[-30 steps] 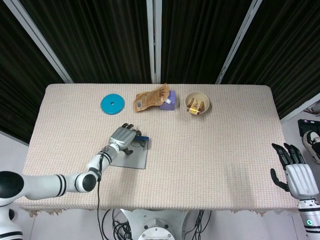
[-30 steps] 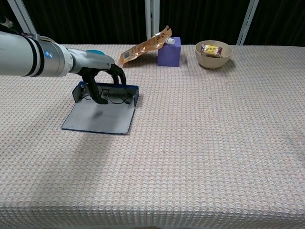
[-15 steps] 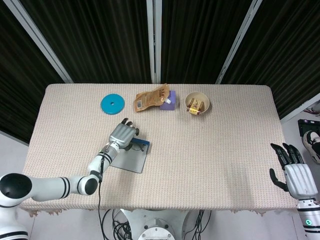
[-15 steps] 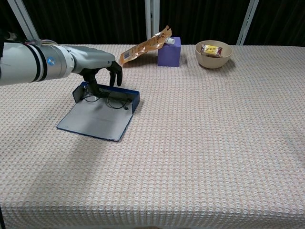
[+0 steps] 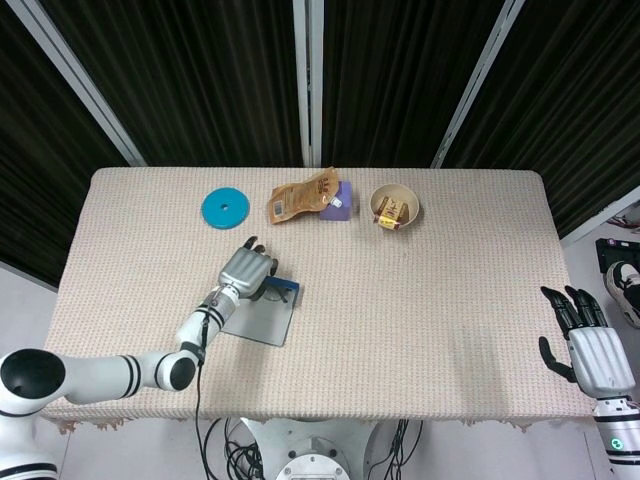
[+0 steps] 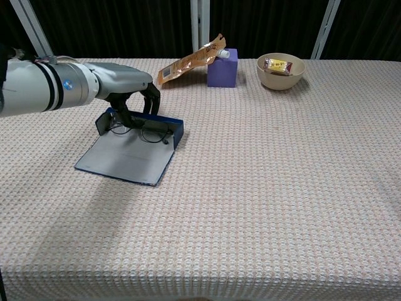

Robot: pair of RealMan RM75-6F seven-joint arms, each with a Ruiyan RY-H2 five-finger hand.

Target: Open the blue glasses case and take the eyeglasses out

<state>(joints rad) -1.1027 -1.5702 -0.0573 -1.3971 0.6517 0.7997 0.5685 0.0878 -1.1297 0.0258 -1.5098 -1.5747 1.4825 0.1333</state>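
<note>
Blue glasses case [image 6: 128,153] open | chest: eyeglasses [image 6: 150,132] | head: right hand [image 5: 597,358]

black curtains [image 5: 200,70] behind a beige woven table [image 5: 420,300].

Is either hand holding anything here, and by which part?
Cannot tell for the left hand: its thumb is inside the glasses case, its fingers behind the case's back wall. The right hand holds nothing.

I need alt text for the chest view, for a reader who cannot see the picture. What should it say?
The robot's left hand reaches into an open blue glasses case on a woven table, thumb inside with the eyeglasses, fingers behind the case's back wall. Behind stand a purple box with an orange pouch leaning on it, and a snack bowl.
</note>
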